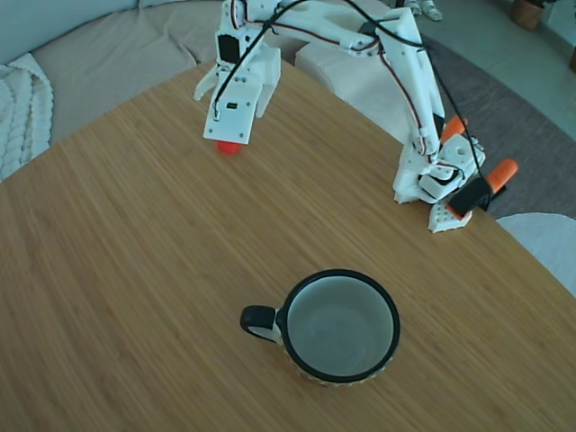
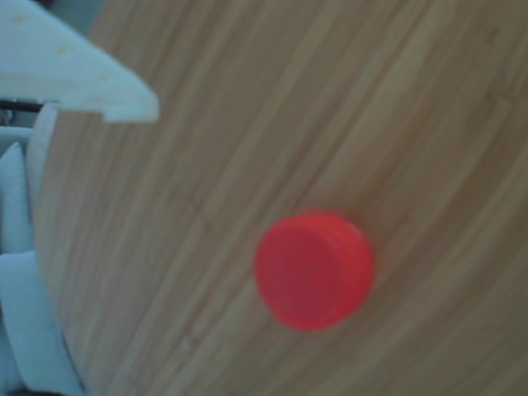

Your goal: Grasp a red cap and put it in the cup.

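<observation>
Though half hidden under end effector in fixed view, lies whole in other view: red cap, flat on surface, ungrasped, far from cup; fingers spread wide.

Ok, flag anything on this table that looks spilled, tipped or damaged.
Nothing stands out. The wide black-rimmed mug stands upright and empty on the wooden table. The small round red cap lies flat and intact under the white gripper. No spills show.

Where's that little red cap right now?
In the fixed view the red cap lies on the wooden table near its far edge, just under the gripper, well away from the cup.
</observation>
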### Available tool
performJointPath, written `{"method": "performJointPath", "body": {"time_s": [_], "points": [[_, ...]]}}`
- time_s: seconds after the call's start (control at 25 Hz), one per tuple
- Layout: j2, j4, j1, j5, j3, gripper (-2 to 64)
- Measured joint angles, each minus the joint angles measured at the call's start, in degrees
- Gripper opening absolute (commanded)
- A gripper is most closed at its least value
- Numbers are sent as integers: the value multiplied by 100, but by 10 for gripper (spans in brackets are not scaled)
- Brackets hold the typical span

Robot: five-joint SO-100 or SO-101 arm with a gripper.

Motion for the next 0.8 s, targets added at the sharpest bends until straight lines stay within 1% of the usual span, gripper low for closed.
{"method": "performJointPath", "body": {"time_s": [0.16,0.36,0.8], "points": [[-229,167,0,-237,0,569],[-457,167,-44,-237,0,569],[-475,167,-571,-237,0,569]]}}
